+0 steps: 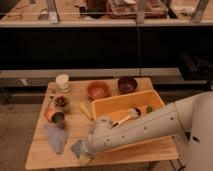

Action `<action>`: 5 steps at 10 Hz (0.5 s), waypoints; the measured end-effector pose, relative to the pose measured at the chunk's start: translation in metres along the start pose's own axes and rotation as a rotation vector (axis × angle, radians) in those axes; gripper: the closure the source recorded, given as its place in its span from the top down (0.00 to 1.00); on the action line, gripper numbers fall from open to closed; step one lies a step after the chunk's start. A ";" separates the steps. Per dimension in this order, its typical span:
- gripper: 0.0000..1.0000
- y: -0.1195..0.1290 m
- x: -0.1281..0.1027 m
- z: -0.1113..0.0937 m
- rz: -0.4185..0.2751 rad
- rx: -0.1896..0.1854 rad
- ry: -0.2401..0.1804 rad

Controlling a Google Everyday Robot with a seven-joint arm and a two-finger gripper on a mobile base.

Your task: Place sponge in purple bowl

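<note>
Camera view is being filled chiefly by the wooden surface (42, 152), on which everything is being carried. Across its front the white arm (145, 127) is being held low, passing in front of the yellow bin (125, 101) and ending well to the left of it. Judged from the task, this low reach is being made so that the sponge can be got at.

The bin is being used for a brush (129, 116), which is lying inside. A grey-blue cloth (56, 139) is being shown well left of the bin, toward the front. The purple bowl (127, 84) is being shown just behind the bin's back rim, upright, with an orange bowl (98, 90) behind the bin's back left corner. Nothing is being held over the purple bowl's mouth, so a drop from above is being judged workable.

What is being taken for the sponge (76, 148), a small bluish piece, is lying front-left of the bin, just beside the cloth. The gripper (83, 157) is being pointed down right at it; whether it is open or clamped on the sponge cannot be told. The sponge is well apart from the purple bowl, so a lift past the bin's left corner is being judged necessary.
</note>
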 end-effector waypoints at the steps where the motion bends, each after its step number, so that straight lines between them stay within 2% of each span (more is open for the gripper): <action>1: 0.65 -0.001 0.003 0.001 0.024 0.006 0.006; 2: 0.64 -0.002 0.005 0.002 0.053 0.010 0.014; 3: 0.59 -0.003 0.007 0.002 0.069 0.014 0.026; 4: 0.51 -0.003 0.007 0.003 0.076 0.017 0.033; 5: 0.39 -0.003 0.007 0.003 0.082 0.021 0.039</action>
